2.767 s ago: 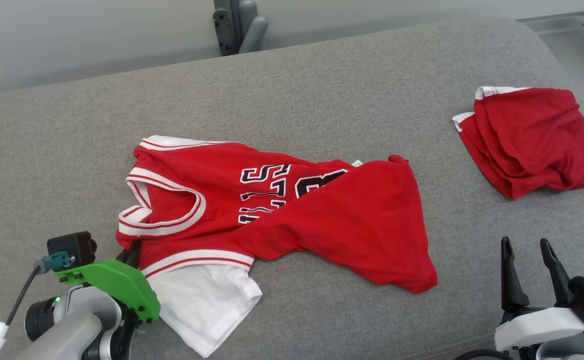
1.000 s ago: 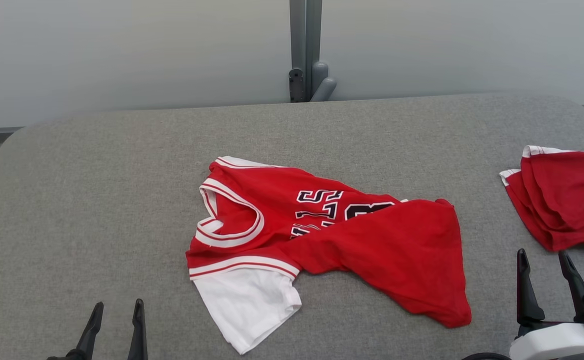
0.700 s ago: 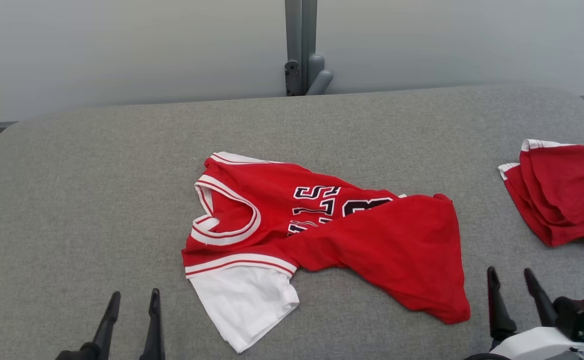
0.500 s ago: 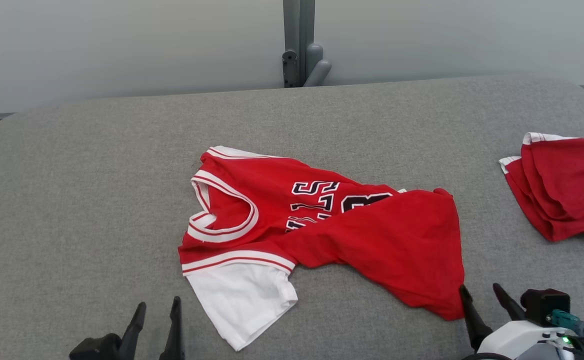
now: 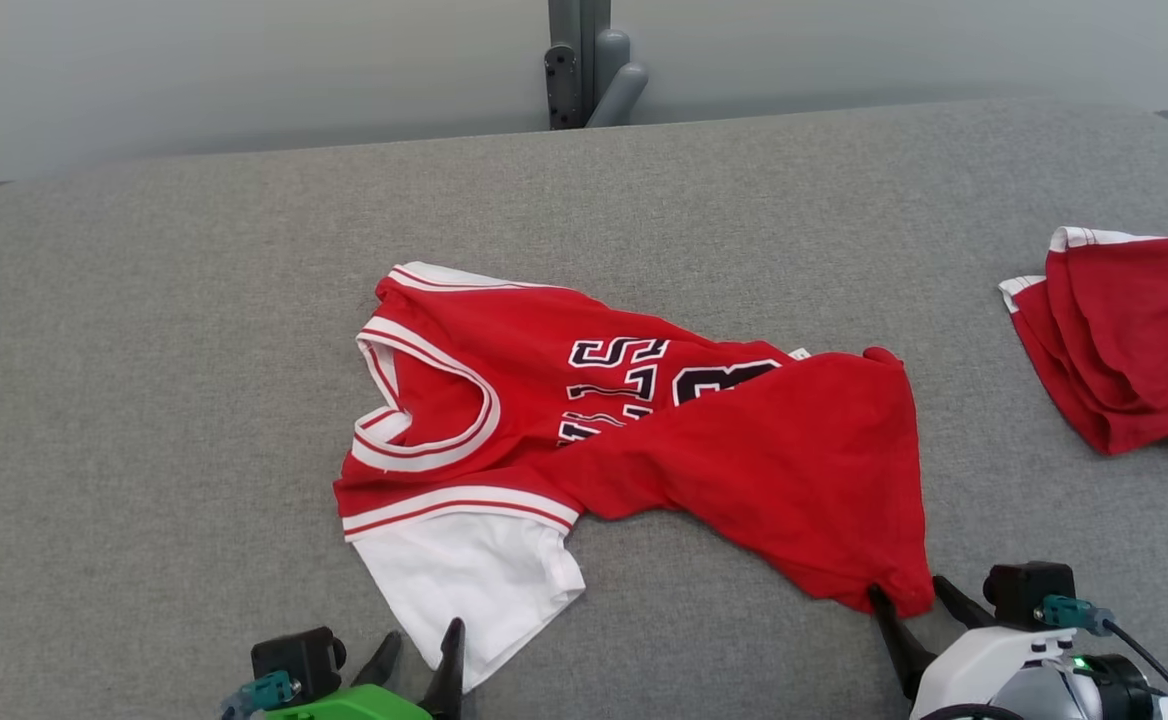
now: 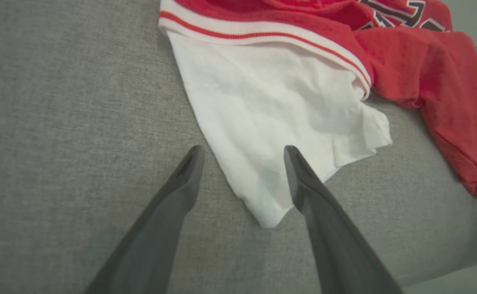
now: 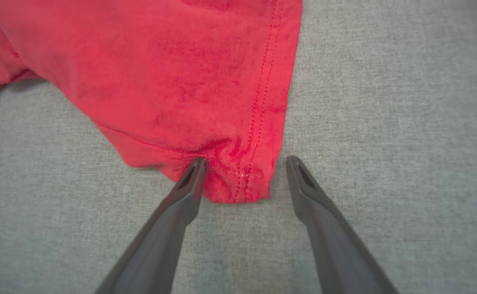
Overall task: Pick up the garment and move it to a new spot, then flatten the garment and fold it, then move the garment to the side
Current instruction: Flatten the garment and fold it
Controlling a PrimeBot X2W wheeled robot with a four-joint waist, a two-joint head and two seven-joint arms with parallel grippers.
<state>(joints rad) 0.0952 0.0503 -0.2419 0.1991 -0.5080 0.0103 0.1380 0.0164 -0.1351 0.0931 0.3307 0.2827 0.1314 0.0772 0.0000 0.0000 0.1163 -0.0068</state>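
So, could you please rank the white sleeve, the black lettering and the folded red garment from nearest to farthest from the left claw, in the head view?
1. The white sleeve, just ahead of the left claw, at the near edge.
2. The black lettering, farther in and to the right.
3. The folded red garment, at the far right.

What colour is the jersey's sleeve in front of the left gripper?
The sleeve is plain white; the left wrist view shows it best.

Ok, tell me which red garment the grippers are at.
The lettered jersey: left gripper at its white sleeve, right gripper at its red corner. The folded pile lies apart.
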